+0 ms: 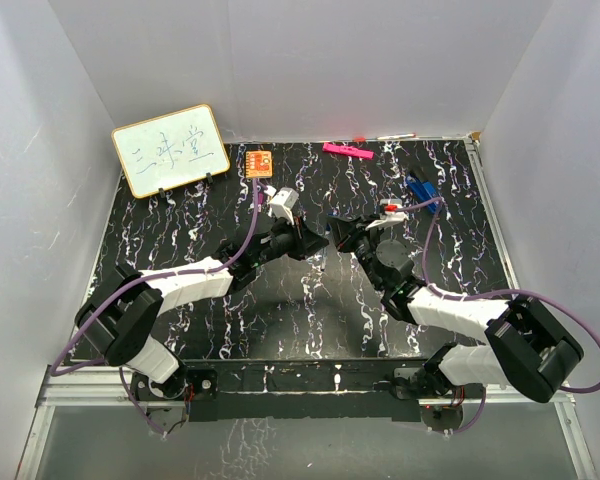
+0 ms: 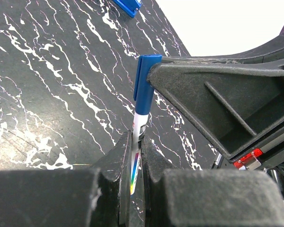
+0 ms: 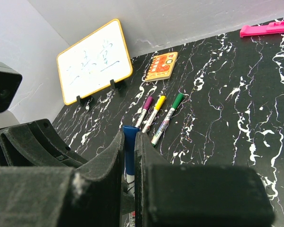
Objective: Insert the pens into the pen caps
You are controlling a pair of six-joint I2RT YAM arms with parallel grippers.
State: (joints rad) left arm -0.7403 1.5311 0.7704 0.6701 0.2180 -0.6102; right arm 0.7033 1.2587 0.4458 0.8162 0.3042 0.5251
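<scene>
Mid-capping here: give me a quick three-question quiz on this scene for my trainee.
1. Multiple choice: what colour is the cap that the right gripper pinches? A red, B blue, C green.
2. True or false: the left gripper is shut on a white pen.
3. Fill in: ___ pens lie side by side on the table, apart from both grippers.
Key: 1 B; 2 true; 3 three.
</scene>
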